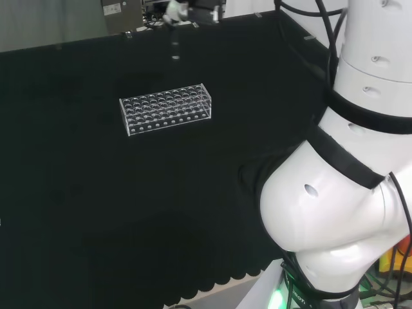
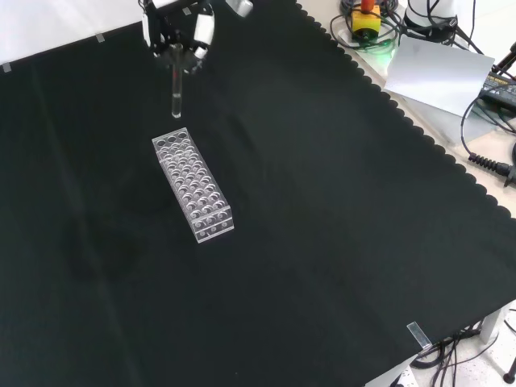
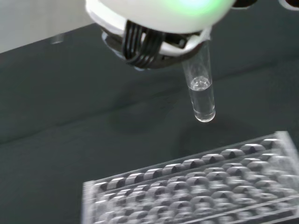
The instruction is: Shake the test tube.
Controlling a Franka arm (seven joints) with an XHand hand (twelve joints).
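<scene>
Black-and-white, my hand (image 2: 179, 32) sits at the top of the front view, above the far end of the cloth. Its fingers (image 2: 203, 31) are curled around the upper part of the test tube (image 2: 175, 93), so the hand is closed on that tube.

Test tube position: it hangs upright below my hand, clear of the cloth and clear of the rack. In the wrist view the test tube (image 3: 201, 95) shows a rounded lower end and a small amount of clear liquid in its bottom portion. In the head view the tube (image 1: 175, 46) appears near the far edge of the bench, with my hand (image 1: 175, 11) above it.

Rack: a clear plastic test tube rack (image 2: 193, 184) lies on the black cloth (image 2: 322, 210) below and nearer than the tube in the front view. The tube's lower end is near the rack's far short end but does not touch it. In the head view the rack (image 1: 166, 108) lies lengthwise across the view. None of its holes holds a tube.

Arm: my white links (image 1: 341, 187) occupy the right of the head view.
</scene>
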